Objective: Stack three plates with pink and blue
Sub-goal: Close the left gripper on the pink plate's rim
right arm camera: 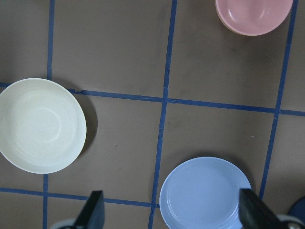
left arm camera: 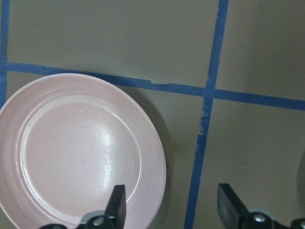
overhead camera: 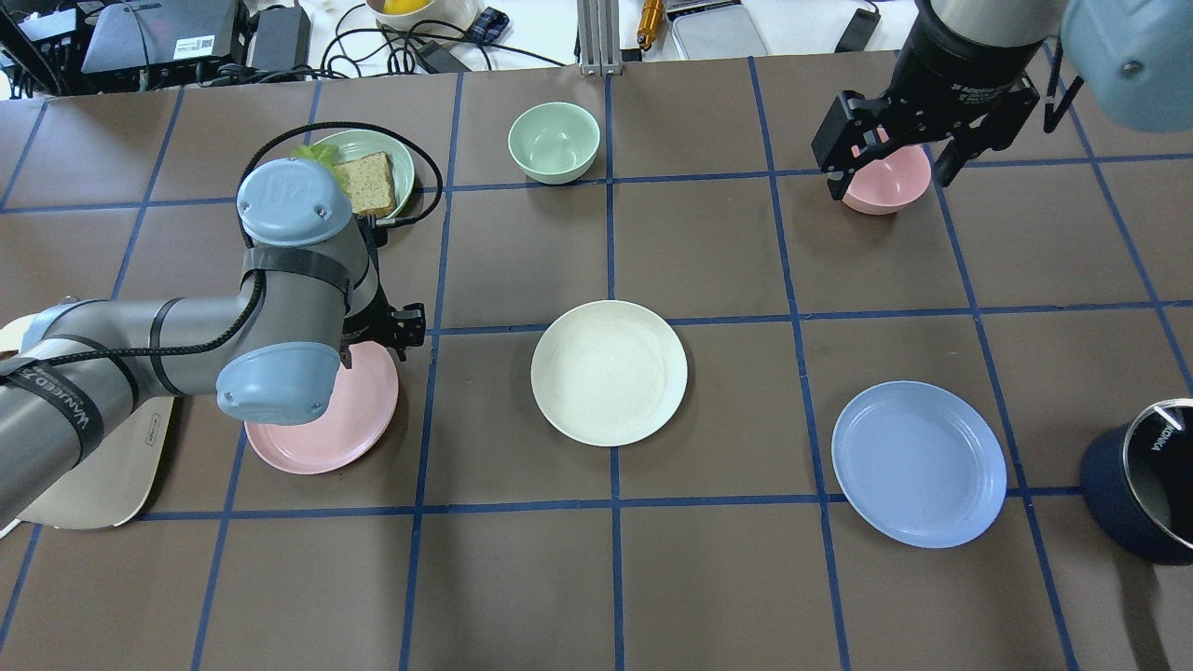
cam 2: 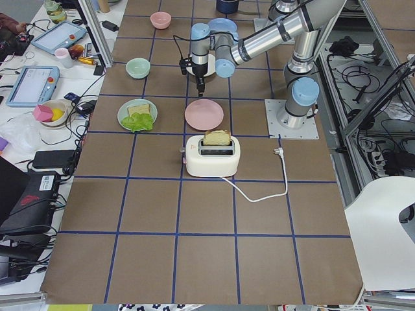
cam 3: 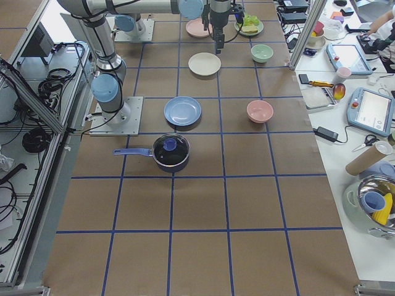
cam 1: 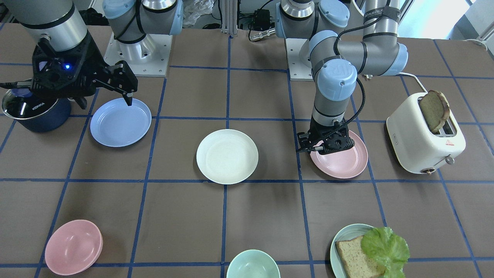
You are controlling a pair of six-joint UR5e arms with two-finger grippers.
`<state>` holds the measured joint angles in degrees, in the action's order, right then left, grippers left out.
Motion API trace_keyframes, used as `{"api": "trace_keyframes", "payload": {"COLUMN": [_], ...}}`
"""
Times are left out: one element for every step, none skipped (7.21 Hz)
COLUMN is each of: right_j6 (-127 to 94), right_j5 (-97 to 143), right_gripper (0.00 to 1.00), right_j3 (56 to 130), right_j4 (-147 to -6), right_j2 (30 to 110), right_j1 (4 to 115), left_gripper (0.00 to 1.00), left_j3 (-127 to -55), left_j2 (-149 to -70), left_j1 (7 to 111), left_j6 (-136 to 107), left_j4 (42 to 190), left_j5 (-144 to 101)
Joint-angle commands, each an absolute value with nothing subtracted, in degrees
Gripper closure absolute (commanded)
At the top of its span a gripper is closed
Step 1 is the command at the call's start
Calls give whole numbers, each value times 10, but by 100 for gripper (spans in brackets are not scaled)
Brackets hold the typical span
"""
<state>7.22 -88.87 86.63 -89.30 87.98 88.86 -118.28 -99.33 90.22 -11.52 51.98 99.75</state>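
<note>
The pink plate [left arm camera: 81, 152] is seen lying flat on the table [overhead camera: 708, 578] on the robot's left side, with nothing stacked on it. Being round, it offers no long axis, so only its rim can be pinched. The stretch of rim that matters is the one on the inner side, turned toward the cream plate [overhead camera: 609, 371].

That stretch is straddled by the left gripper [left arm camera: 171, 191]. Its jaws are spread apart and nothing is held. One finger [left arm camera: 116, 205] is placed over the plate's inner slope. The other is placed outside, over bare table beyond the blue tape line [left arm camera: 198, 157]. The plate's body thus lies to one side of the jaws, not centred under them. Whether the rim is touched cannot be told.

The cream plate is found in the middle of the table, well apart from the pink one. The blue plate [overhead camera: 918, 461] is found equally apart on the robot's right. No stacking has been done.

The right gripper [right arm camera: 170, 195] is held high above the table, jaws wide and empty, with the blue plate below it.

The pink plate is judged to belong to the left arm. A short descent and a closing on the rim appear to be called for next.
</note>
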Motion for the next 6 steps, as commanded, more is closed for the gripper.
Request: {"api": "trace_keyframes", "payload": {"right_j6": [72,72,72,73,73,73], "right_j5": [-889,-889,-889,-889,-889,-889], "right_gripper": [0,0,0,0,0,0], "right_j3": [866,867,867,867,866,866], "right_j4": [-893,-893,-893,-894,-894,-894], "right_j2": [880,880,880,880,880,880], "right_j1": [889,889,889,889,889,889], "left_gripper": [50,49,49,49,49,49], "left_j3": [-1183,-1183,-1183,-1184,-1184,-1184], "left_j2": [-1012,-1019,-1028,-1043,-1053,-1058], "left_j1": [893,893,893,894,894,894], "left_j6": [-167,-173,-174,-171,-172,-171], "left_j4": [518,517,511,476,466,463], "left_j5": [1001,1000,999,999,998,998]}}
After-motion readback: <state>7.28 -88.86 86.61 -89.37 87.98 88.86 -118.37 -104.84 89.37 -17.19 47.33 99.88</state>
